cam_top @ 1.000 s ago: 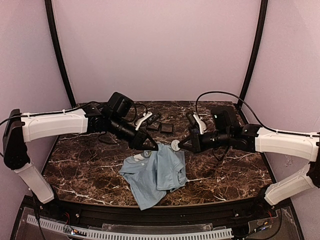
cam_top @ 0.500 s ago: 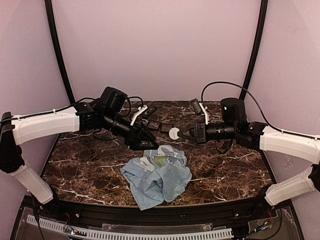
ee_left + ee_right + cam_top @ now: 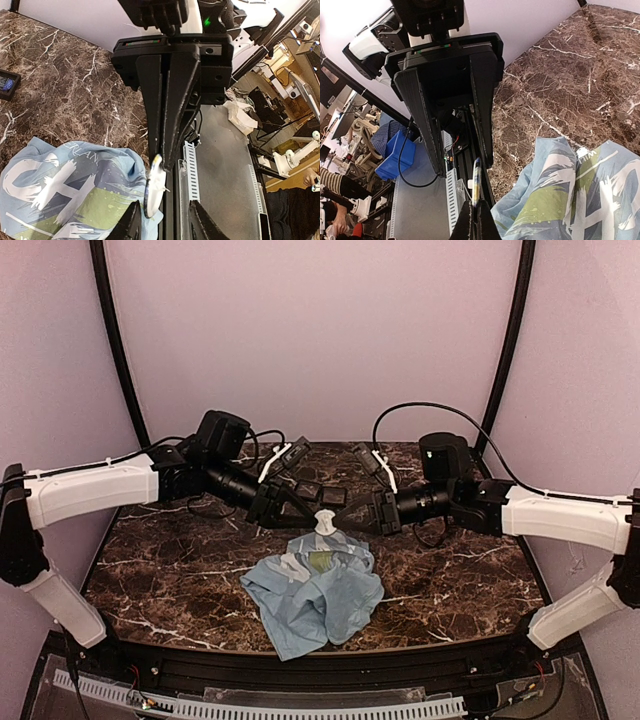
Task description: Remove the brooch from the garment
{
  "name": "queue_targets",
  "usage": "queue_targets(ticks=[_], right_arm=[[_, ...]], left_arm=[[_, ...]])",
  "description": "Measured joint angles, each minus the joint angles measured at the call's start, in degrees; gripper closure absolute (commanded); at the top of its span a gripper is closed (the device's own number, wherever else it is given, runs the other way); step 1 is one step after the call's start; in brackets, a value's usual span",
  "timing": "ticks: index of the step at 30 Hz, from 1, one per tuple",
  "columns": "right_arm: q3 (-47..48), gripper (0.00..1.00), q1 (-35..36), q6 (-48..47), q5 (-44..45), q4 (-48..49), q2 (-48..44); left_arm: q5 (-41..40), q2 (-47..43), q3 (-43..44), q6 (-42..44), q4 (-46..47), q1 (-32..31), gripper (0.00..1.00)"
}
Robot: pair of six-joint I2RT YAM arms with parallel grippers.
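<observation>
The brooch (image 3: 324, 521) is held in the air above the crumpled light blue printed shirt (image 3: 320, 592); its white back shows. My right gripper (image 3: 340, 521) is shut on its rim; in the right wrist view (image 3: 476, 214) the brooch (image 3: 476, 181) stands edge-on out of the closed fingertips. My left gripper (image 3: 304, 517) faces it from the left, open, its fingers (image 3: 131, 225) on either side of the brooch (image 3: 154, 189) without touching it. The shirt also shows in the left wrist view (image 3: 60, 195) and the right wrist view (image 3: 575, 200).
Small square black trays (image 3: 322, 493) sit at the back of the marble table (image 3: 160, 570), behind both grippers; one shows in the left wrist view (image 3: 7, 85). The shirt lies near the front edge, below the two grippers.
The shirt dropped from the left gripper into a heap on the table. The right gripper carried the brooch left, and the open left gripper has come around it.
</observation>
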Motion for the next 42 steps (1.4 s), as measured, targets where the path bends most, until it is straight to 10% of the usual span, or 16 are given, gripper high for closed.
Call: queue_targets(ticks=[16, 26, 42], right_arm=[[0.50, 1.00, 0.04, -0.85, -1.44, 0.17, 0.39], [0.39, 0.51, 0.55, -1.22, 1.84, 0.28, 0.17], [-1.05, 0.56, 4.22, -2.43, 12.61, 1.25, -1.31]], left_arm=[[1.38, 1.18, 0.00, -0.33, 0.28, 0.00, 0.99], [1.29, 1.18, -1.25, -2.19, 2.93, 0.13, 0.99], [2.69, 1.18, -3.65, -8.00, 10.80, 1.88, 0.99]])
